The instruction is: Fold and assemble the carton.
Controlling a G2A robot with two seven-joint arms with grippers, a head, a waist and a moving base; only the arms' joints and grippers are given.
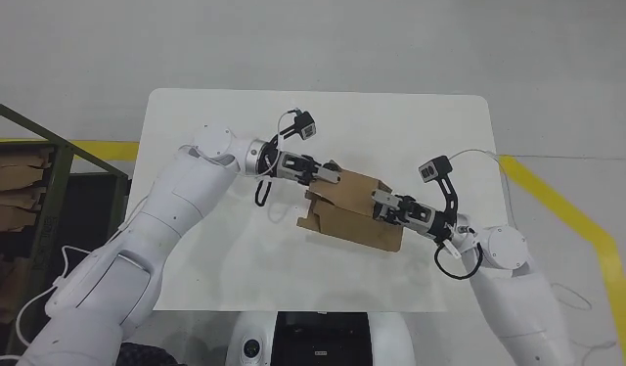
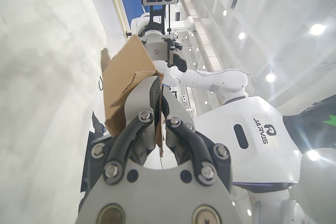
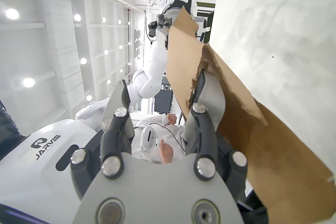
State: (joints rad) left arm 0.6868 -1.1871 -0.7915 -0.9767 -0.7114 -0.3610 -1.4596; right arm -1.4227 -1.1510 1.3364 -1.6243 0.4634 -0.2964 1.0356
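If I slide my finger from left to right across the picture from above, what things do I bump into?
Green rack of flat cardboard → left pincer → carton → right pincer → yellow floor line.

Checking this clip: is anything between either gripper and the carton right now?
Nothing visible is. The left gripper is shut on a flap of the carton, and the open right gripper has one finger against the carton's torn edge, the other finger off it.
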